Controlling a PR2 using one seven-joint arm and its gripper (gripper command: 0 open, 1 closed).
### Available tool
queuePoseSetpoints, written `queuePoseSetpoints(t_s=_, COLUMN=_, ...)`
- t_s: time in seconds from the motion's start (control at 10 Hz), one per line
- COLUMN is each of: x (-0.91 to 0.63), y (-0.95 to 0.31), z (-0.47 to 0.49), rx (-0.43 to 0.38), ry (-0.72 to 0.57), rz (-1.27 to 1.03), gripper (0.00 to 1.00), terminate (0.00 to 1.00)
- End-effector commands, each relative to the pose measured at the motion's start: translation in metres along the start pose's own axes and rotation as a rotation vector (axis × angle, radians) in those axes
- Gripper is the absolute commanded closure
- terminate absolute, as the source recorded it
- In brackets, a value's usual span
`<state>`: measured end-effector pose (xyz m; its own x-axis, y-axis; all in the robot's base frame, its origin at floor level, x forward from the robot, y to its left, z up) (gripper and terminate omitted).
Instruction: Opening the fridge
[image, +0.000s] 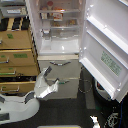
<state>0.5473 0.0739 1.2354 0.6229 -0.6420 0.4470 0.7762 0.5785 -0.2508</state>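
In the exterior view, the fridge (62, 50) stands tall and white at the middle of the picture, its top cut off by the upper edge. Its large upper door (106, 47) is swung wide open toward the exterior view's right, so the inner face of the door shows, with white door shelves and a pale green label low on it. Inside the open compartment, shelves carry a few small items too blurred to name. Below the open compartment the fridge has two lower drawers (67, 75), both closed, each with a silver bar handle (59, 63).

To the exterior view's left of the fridge, touching or just beside it, stands a tan wooden drawer cabinet (17, 57) with several drawers, the lower ones pulled partly out. Some dark items sit above the cabinet near the top left corner.

The robot's white arm (22, 102) reaches in from the lower left corner, below the cabinet. Its gripper (48, 80) is just beside the fridge's lower drawers, near the left end of the lower handle. The jaws look spread apart, with dark fingertips pointing up and right, holding nothing; the picture is coarse, so the gap is hard to judge finely.

A dark floor lies in front of the fridge, with a thin cable loop (86, 85) under the open door.
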Motion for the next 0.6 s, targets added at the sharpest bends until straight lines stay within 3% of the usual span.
queuePoseSetpoints(t_s=0.1, x=-0.248, y=0.186, z=-0.059, rx=0.002, ry=-0.001, rz=0.503, gripper=0.0, terminate=0.0)
queuePoseSetpoints(t_s=0.2, x=-0.263, y=0.188, z=-0.067, rx=0.062, ry=0.001, rz=0.515, gripper=0.0, terminate=0.0)
queuePoseSetpoints(t_s=0.5, x=-0.281, y=0.189, z=-0.119, rx=0.081, ry=0.018, rz=0.555, gripper=0.0, terminate=0.0)
queuePoseSetpoints(t_s=0.6, x=-0.268, y=0.189, z=-0.153, rx=0.13, ry=0.041, rz=0.576, gripper=0.0, terminate=1.0)
